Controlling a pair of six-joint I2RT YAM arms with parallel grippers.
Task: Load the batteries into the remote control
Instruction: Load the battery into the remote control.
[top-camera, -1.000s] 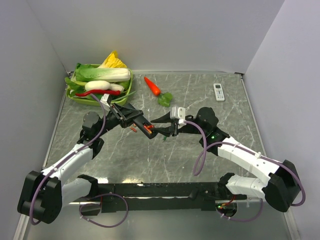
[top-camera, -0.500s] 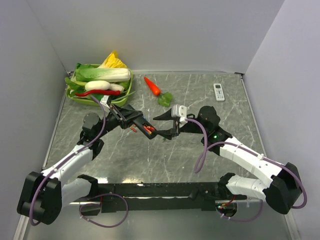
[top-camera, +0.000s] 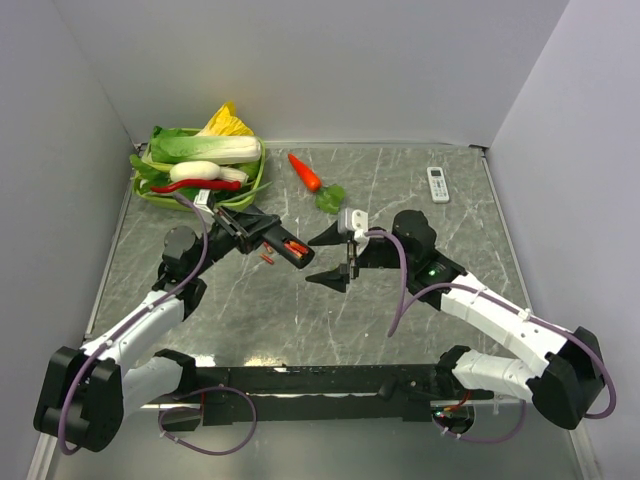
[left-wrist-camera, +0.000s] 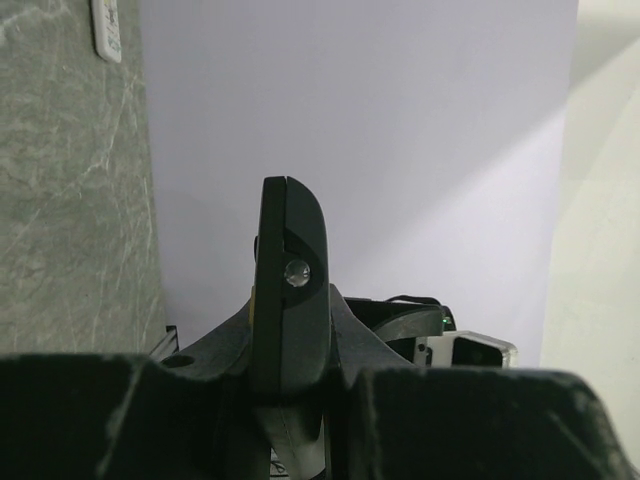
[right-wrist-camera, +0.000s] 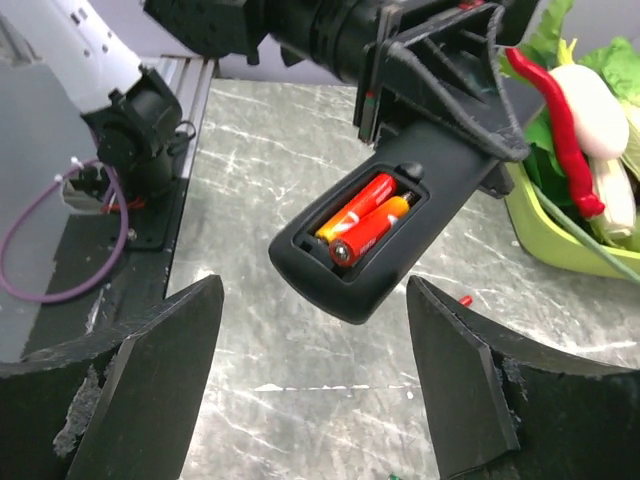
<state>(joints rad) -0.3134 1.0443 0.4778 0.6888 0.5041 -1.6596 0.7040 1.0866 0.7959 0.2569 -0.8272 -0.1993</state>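
Left hand (top-camera: 265, 236) pinches remote control (right-wrist-camera: 450, 180) aloft, open bay with two seated batteries (right-wrist-camera: 365, 215) presented to the spread, empty right hand (top-camera: 330, 259).

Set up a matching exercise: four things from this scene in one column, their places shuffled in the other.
1 orange batteries
2 white remote
3 carrot
4 red chilli

A in the green tray
B inside the black remote, in its open bay
C on the table, near the far right corner
D on the table, just right of the tray

Pairs: 1-B, 2-C, 3-D, 4-A
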